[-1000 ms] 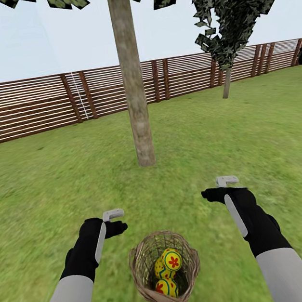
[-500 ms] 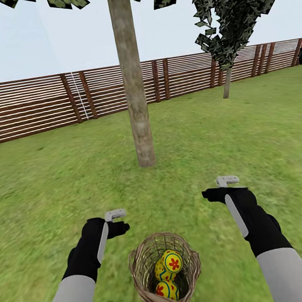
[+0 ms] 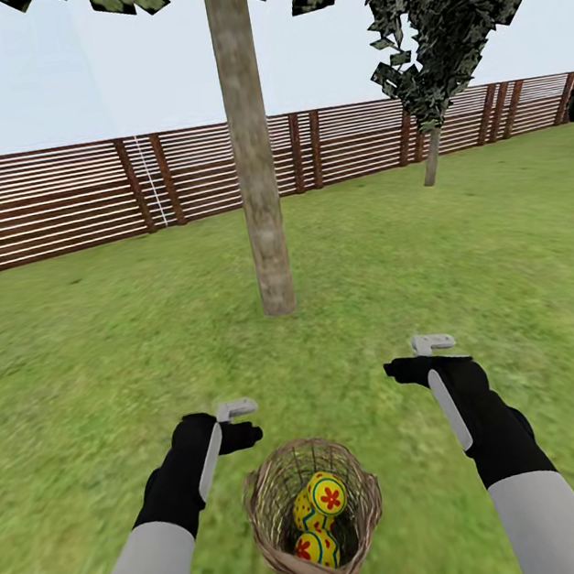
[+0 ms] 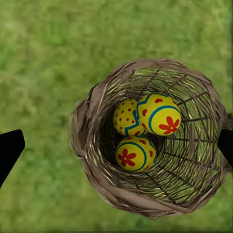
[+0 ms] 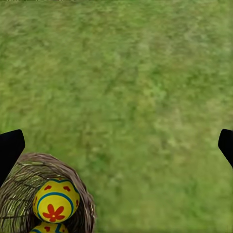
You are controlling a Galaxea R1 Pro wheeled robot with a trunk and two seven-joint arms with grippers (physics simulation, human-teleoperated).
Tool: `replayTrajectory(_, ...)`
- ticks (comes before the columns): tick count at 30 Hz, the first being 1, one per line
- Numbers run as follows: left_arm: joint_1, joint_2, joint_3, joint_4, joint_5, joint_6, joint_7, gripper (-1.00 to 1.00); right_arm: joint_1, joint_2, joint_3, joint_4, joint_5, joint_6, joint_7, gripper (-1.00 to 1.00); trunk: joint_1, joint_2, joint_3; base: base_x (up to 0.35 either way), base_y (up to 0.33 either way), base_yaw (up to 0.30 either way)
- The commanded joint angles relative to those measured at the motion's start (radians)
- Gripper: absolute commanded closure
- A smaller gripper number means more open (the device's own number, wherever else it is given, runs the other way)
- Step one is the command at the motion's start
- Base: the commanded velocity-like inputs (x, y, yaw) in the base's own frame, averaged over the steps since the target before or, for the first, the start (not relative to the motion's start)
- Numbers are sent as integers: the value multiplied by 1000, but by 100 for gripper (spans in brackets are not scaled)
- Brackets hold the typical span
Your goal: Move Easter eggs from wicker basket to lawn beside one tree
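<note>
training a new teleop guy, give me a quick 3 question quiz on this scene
1. How many Easter eggs lie in the wicker basket?
2. True or false: the left gripper is shut on an egg.
3. What stands straight ahead beyond the basket: A) the tree B) a bench C) a gate?

Key
1. Three.
2. False: its fingers stand wide apart, with the basket between them in the left wrist view.
3. A.
</note>
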Motion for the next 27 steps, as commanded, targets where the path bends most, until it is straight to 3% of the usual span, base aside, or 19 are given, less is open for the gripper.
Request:
replayTrajectory(1, -1, -1, 1, 8, -4, 4, -4, -100, -1, 1, -2, -1, -6, 5, -6, -100, 4, -8, -4, 0, 0, 0)
replayTrajectory(21, -1, 3, 2, 116, 0, 1, -4, -100, 2, 2, 1, 8, -3, -4, -7, -100, 81, -148, -67, 0, 0, 0)
replayTrajectory(24, -1, 0, 0, 131, 45, 0, -4, -100, 8, 3, 1, 16, -1, -5, -6, -100, 92, -169, -76, 0, 0, 0)
replayTrajectory(25, -1, 0, -1, 131, 84, 0, -2, -100, 9, 1, 1, 15, 0, -4, -4, -100, 96, -176, -79, 0, 0, 0)
replayTrajectory(27, -1, 3, -1, 131, 106, 0, 0, -100, 9, 2, 2, 10, 1, -3, -3, -100, 104, -190, -86, 0, 0, 0)
